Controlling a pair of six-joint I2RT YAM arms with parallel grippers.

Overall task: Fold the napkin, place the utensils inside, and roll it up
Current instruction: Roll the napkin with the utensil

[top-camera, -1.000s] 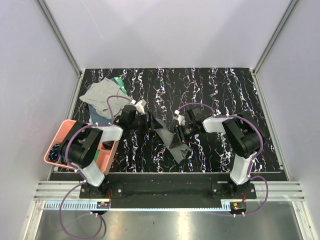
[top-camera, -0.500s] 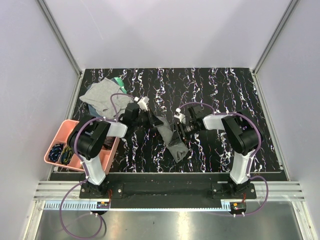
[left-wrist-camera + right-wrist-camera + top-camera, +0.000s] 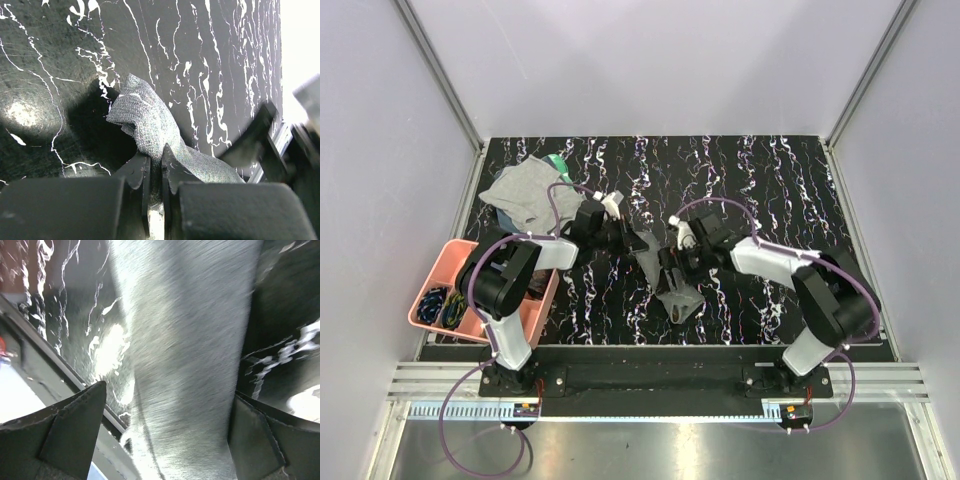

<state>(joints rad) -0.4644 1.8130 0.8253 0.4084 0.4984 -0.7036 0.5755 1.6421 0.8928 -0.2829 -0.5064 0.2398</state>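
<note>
Pinching a bunched fold of napkin [image 3: 145, 125] in left claw [image 3: 155, 170], closed down tight on the cloth just above the counter [image 3: 770, 180]. Straddling the same cloth with right claw [image 3: 167, 432], spread wide and gripping nothing, grey weave running between its fingers [image 3: 70, 430]. Lying crumpled in a twisted strip at mid-counter, somewhat nearer the near edge than the far, reaching from left claw across to right claw and ending in a loose heap toward the near edge. Resting at the left edge toward the near corner: pink tray [image 3: 535, 322], small dark items inside, too small to identify. Heaped by the far left corner: lighter cloth [image 3: 520, 190] over something green [image 3: 556, 162].
</note>
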